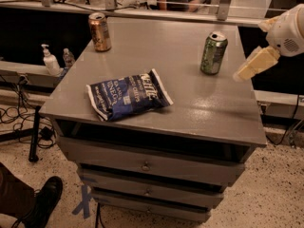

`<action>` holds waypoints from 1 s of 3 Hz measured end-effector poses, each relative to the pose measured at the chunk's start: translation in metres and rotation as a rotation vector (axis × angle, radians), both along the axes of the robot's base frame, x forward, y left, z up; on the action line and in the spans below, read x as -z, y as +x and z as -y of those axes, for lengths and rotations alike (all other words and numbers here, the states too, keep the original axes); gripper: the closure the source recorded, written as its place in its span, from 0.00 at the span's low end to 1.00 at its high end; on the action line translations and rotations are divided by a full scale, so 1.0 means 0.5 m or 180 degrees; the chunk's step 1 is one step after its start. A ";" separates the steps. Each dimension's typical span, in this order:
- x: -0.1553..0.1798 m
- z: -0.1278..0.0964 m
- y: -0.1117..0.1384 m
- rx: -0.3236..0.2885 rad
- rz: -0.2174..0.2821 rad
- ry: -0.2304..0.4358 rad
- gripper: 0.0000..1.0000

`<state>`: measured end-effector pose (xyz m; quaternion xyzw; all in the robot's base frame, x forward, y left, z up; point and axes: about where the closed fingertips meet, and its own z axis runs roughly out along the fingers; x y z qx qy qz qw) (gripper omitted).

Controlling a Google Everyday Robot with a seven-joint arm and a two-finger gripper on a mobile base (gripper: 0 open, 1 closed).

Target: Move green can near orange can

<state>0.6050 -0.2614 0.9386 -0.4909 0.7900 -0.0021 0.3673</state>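
So, gripper [254,64] hovers just right of green can [213,53], not touching; can't tell how open. Way off left of it: orange can [99,31].

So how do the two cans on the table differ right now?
The green can has a mottled green body; the orange can is shiny copper. The green can stands on the table's right side, near the pincer hanging to its right; the orange can stands at the far left corner, away from it. Both are upright, similar in size and silver-topped.
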 end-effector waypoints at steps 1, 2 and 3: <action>0.017 -0.010 0.061 0.0107 0.0061 0.0489 0.00; 0.050 -0.034 0.110 0.0121 0.0071 0.1022 0.00; 0.088 -0.062 0.148 0.0030 0.0115 0.1484 0.00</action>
